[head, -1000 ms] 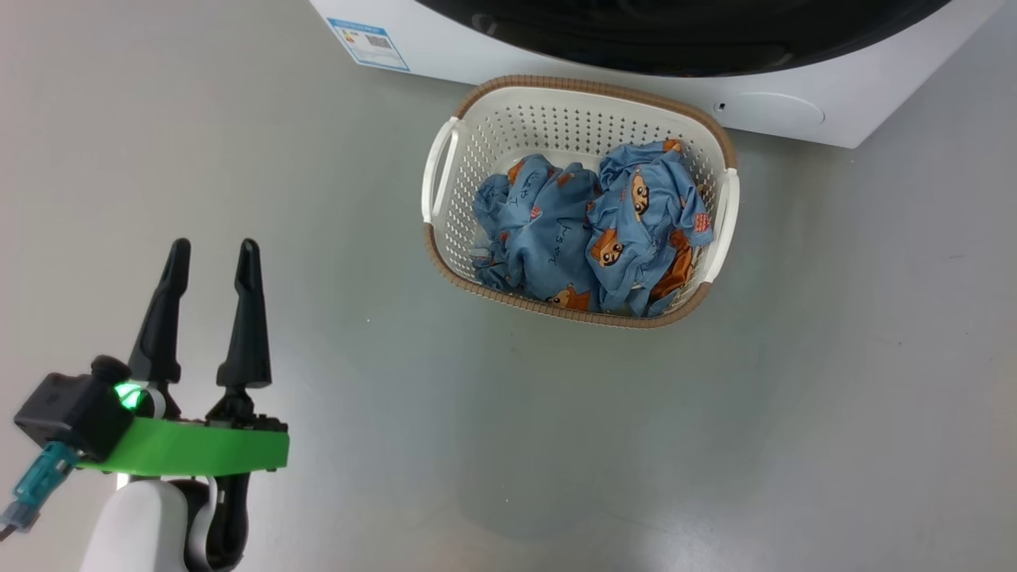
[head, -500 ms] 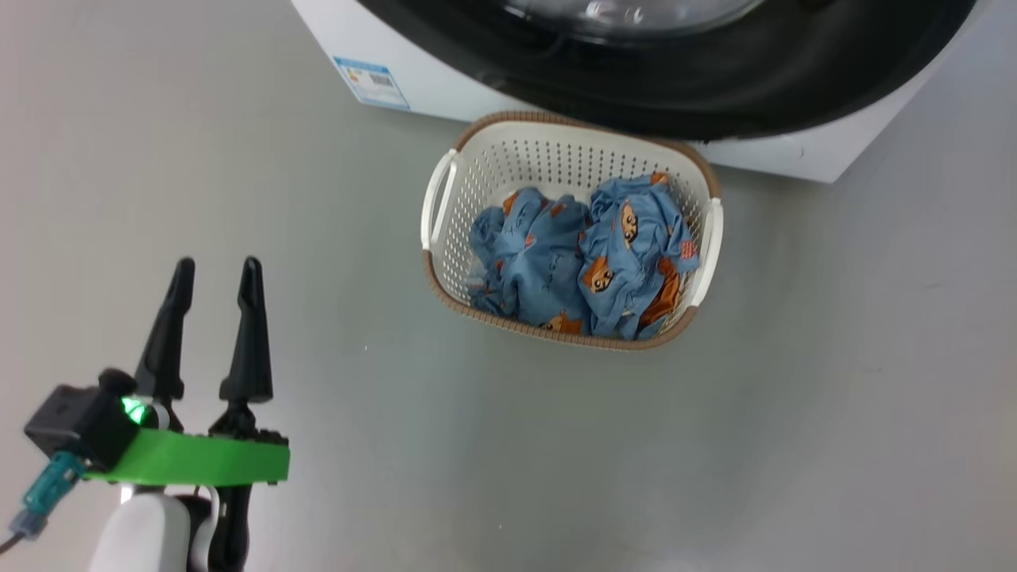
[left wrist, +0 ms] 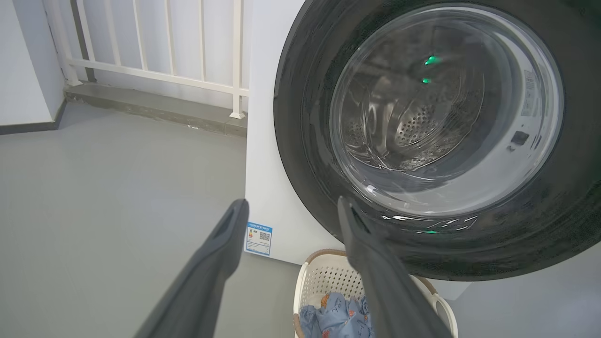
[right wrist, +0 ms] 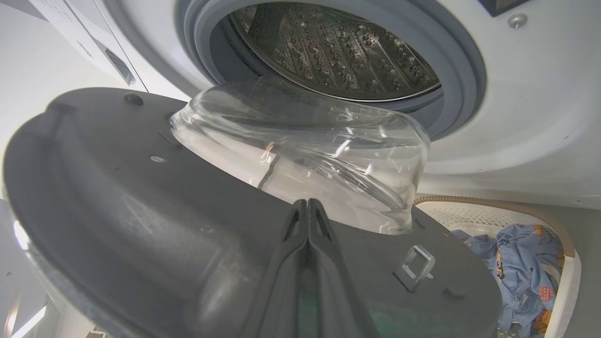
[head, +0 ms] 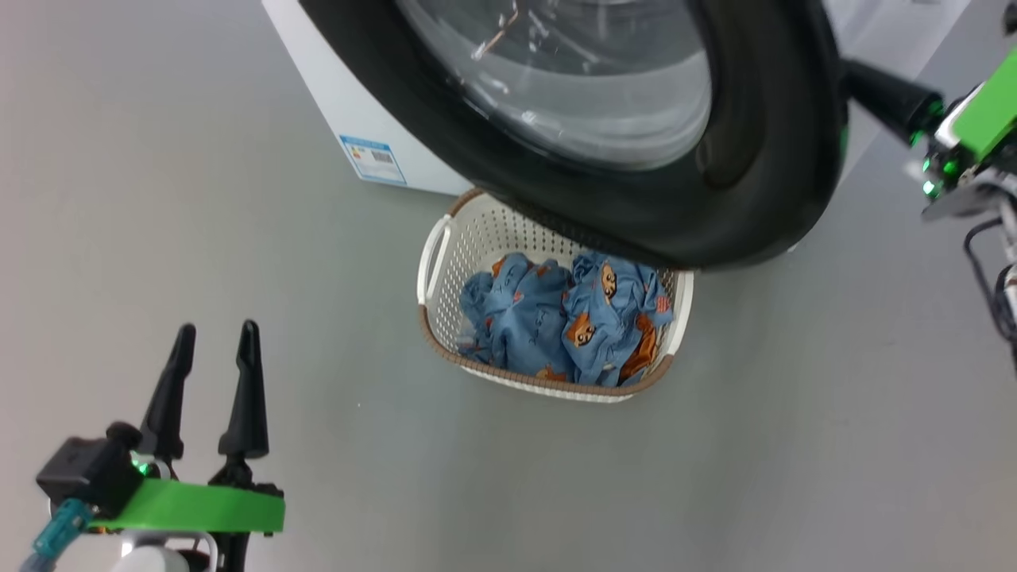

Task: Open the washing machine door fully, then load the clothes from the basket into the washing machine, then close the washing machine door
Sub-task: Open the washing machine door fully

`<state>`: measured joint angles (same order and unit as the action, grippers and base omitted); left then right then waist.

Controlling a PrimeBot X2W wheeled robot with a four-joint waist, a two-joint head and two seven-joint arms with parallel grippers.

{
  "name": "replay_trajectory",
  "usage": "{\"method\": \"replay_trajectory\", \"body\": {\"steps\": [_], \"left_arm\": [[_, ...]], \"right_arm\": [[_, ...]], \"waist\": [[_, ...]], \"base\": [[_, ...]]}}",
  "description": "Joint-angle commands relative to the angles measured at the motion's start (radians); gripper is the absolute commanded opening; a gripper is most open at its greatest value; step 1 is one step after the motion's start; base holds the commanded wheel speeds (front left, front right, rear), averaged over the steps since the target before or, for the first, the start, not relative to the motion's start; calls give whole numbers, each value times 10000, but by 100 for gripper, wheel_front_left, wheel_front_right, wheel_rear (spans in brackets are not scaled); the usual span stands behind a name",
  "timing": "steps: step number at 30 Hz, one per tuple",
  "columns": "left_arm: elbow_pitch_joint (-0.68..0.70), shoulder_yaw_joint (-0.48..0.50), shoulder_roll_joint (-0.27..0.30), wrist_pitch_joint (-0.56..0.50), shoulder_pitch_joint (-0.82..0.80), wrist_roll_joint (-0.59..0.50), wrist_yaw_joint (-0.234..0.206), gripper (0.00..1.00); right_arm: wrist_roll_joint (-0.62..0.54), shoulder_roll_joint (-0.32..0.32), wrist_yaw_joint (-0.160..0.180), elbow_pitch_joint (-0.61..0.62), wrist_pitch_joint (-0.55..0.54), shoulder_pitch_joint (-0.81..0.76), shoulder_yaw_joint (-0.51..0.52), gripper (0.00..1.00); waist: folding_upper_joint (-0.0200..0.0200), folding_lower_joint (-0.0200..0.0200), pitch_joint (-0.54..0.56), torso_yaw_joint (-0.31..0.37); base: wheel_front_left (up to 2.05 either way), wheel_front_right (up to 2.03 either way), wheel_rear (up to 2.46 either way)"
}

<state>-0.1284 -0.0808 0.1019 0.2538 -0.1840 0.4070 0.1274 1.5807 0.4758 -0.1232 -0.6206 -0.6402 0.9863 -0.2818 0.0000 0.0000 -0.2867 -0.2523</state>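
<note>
Right gripper (right wrist: 307, 203): fingers pressed flat together, no gap, nothing btwn them. Tips lie against the inner face of the washing machine door (right wrist: 117, 197), just below the glass bowl (right wrist: 305, 141). A small metal latch loop (right wrist: 417, 263) sits just to their right. In head view the tips are hidden behind the door's black rim. A dark finger shank and green wrist part stick out at upper right, w/ the arm cut off by the frame edge. Can't tell whether the tips press or merely touch.

Door stands swung partway out from the washing machine (right wrist: 516, 117), w/ the opening exposed: steel drum (right wrist: 338, 47), grey-blue gasket (right wrist: 460, 61) round it. Machine top cut off.

Left gripper (head: 218, 330): fingers wide apart, empty, over bare floor (head: 238, 199) at lower left, well apart from the basket (head: 477, 242). Its wrist is cut off at the bottom edge.

Basket sits on the floor right in front of the machine. The door's lower rim hangs over its far side and hides that corner. The clothes (head: 556, 326) lie crumpled inside, blue w/ bears; no. of pieces unclear. Label sticker (head: 372, 159) at the machine's lower left, print too small to read.
</note>
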Motion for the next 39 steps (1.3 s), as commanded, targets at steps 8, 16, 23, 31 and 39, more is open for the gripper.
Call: {"method": "replay_trajectory", "body": {"steps": [8, 16, 23, 31, 39], "left_arm": [[92, 500, 400, 80, 424, -80, 33, 100], [68, 561, 383, 80, 770, -170, 33, 100], [94, 580, 419, 80, 1026, -252, 33, 100], [48, 544, 425, 80, 1162, -244, 33, 100], [-2, 381, 419, 80, 1202, -240, 33, 100]], "right_arm": [[201, -318, -75, 1194, -403, -1235, -415, 0], [136, -413, -75, 2197, -721, -2194, -787, 0], [138, -465, -75, 3182, -847, -3167, -1049, 0], [302, -765, -75, 3877, -805, -4035, -1192, 0], [625, -1399, -75, 4007, -741, -4522, -1181, 0]], "waist": [[0, 0, 816, -48], [0, 0, 1331, -330], [0, 0, 1736, -711], [0, 0, 1941, -1118], [0, 0, 2156, -1702]], "base": [[0, 0, 0], [0, 0, 0], [0, 0, 0], [0, 0, 0], [0, 0, 0]]}}
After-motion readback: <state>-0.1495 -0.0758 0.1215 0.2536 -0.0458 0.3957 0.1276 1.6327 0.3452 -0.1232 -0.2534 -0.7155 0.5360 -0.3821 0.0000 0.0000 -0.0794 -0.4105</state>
